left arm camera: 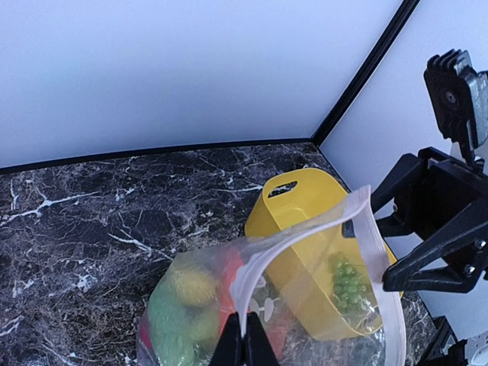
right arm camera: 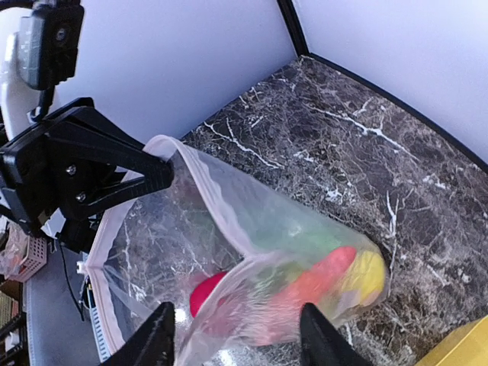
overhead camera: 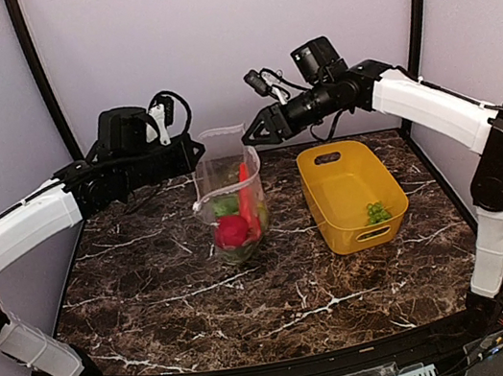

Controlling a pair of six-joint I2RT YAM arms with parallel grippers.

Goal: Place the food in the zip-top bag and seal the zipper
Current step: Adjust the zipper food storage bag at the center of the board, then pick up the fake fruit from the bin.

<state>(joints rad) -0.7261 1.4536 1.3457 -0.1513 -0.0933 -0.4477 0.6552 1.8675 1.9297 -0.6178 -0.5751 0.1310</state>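
1. The marble table [overhead camera: 155, 302] lies well below both tools. Neither tool rests on it, as the work is done in the air above it.
2. The zip-top bag [overhead camera: 230, 187] hangs from the left gripper [left arm camera: 244, 345] with its bottom on the table. The mouth faces up and sideways towards the right gripper [right arm camera: 238, 335]. We judge it is held this way so that the mouth stays reachable while the load keeps it standing.
3. The yellow basket [overhead camera: 338, 182] sits below the right gripper and to its outer side, well apart from the left one. It is the place food is taken from.
4. The left gripper is clenched on the bag's rim, fingertips pressed together over the edge. It serves as an anchor.
5. The right gripper is spread, one finger on each side of the bag's near edge in its own view. We cannot tell whether either finger touches the plastic.
6. Most of the food [overhead camera: 232, 232] is already inside, at the bottom of the bag below the left gripper: red and green round pieces, a yellow one and a red pepper [overhead camera: 248, 203].
7. The green grapes [overhead camera: 376, 213] lie in the basket, so loading is not done.
8. The zipper [left arm camera: 385, 282] runs from the left fingertips round to the right gripper. It is unsealed, and both arms are needed to press it shut.
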